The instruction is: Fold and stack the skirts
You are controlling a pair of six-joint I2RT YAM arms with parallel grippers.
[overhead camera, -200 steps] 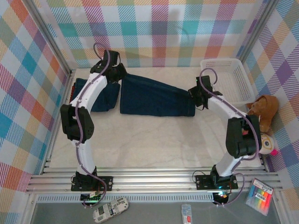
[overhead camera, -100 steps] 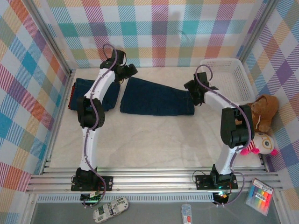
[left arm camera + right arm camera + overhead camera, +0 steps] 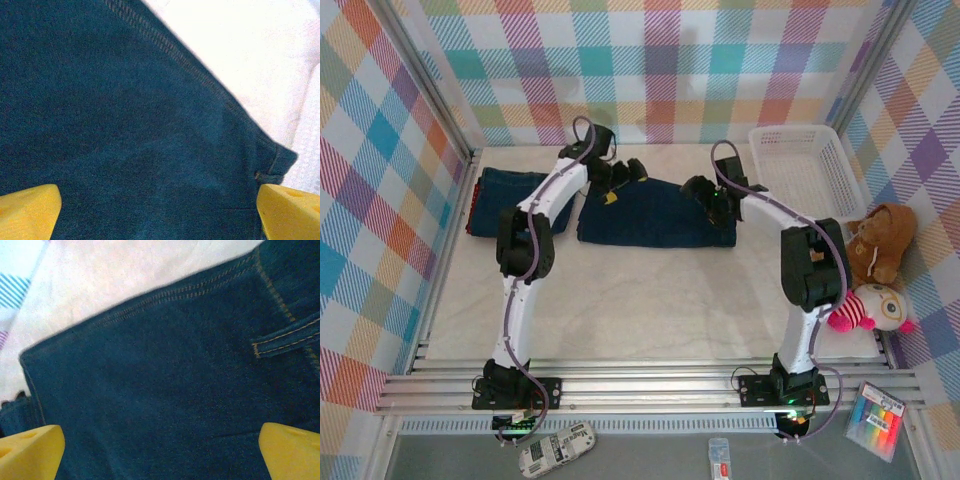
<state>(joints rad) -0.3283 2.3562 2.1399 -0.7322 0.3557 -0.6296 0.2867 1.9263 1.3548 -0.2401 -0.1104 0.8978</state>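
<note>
A dark blue denim skirt (image 3: 655, 218) lies folded flat at the back middle of the table. My left gripper (image 3: 622, 177) hovers over its left back part, open; in the left wrist view the yellow fingertips (image 3: 29, 212) stand wide apart above the denim (image 3: 125, 125), holding nothing. My right gripper (image 3: 706, 191) is over the skirt's right back part, also open, with its yellow fingertips (image 3: 292, 450) spread above the stitched denim (image 3: 165, 370). To the left lies a second folded denim skirt (image 3: 515, 195) on a pile with a thin red edge (image 3: 470, 220).
A white slatted basket (image 3: 840, 160) stands at the back right. A brown teddy bear (image 3: 882, 235) and a pink-and-white plush toy (image 3: 875, 308) lie along the right edge. The white table cover (image 3: 650, 300) stretches in front of the skirts.
Both grippers have opened and let go of the denim skirt's back corners. Each arm has swung inward over the skirt, which now lies flat.
</note>
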